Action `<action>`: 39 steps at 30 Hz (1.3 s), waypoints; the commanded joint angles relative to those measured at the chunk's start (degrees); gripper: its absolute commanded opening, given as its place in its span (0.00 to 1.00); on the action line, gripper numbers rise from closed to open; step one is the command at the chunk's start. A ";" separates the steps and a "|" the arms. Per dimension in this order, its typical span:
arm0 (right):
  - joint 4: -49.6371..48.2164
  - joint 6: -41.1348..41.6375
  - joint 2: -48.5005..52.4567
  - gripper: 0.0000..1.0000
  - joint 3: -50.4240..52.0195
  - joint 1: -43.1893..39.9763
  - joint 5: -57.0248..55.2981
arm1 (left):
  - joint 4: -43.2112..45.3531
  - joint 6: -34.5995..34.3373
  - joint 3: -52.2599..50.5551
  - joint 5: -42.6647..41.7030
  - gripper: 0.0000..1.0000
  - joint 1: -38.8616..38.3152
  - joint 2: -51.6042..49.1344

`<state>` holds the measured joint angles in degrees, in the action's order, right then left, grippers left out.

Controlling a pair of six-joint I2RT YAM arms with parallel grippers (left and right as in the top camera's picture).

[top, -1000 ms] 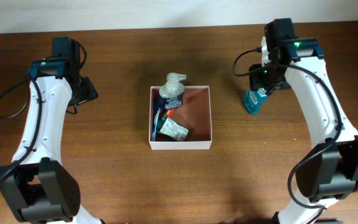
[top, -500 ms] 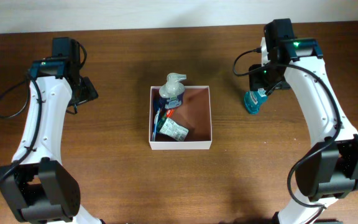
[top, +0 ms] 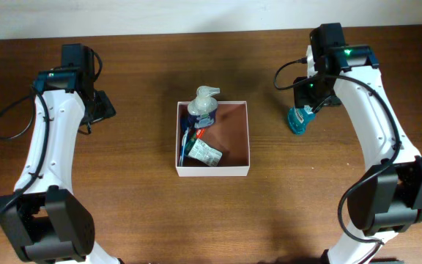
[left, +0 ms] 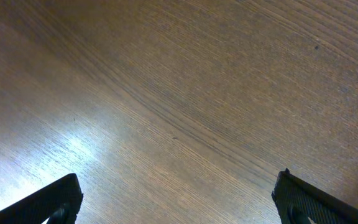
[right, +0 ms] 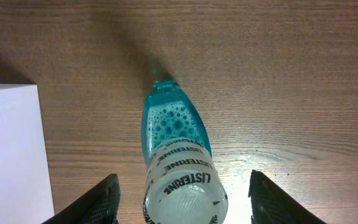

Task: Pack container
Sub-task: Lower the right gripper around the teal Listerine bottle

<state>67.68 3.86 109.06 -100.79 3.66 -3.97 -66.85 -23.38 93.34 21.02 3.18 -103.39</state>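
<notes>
counter [top: 138,198]: brown wood, visible grain
container [top: 213,173]: white-walled box, mid-counter
teal bottle [top: 297,121]: upright, right of container, apart

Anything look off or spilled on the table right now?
No spill. The pump bottle pokes out over the container's far rim rather than lying fully inside. The teal bottle stands upright outside it.
</notes>
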 commanded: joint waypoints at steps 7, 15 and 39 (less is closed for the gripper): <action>-1.79 -0.50 0.87 0.59 3.28 -0.42 0.28 | -0.07 0.28 0.46 -0.26 0.99 0.09 0.24; -2.49 -0.48 0.94 0.59 3.50 -1.14 -1.64 | -0.07 0.28 0.46 -0.24 0.99 0.09 0.24; -3.48 -1.95 0.92 0.38 3.50 -1.81 0.79 | -0.07 0.26 0.46 -0.24 0.99 0.09 0.24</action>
<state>64.36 2.22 109.38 -97.58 2.22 -3.38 -66.83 -23.38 93.34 21.02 3.18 -103.39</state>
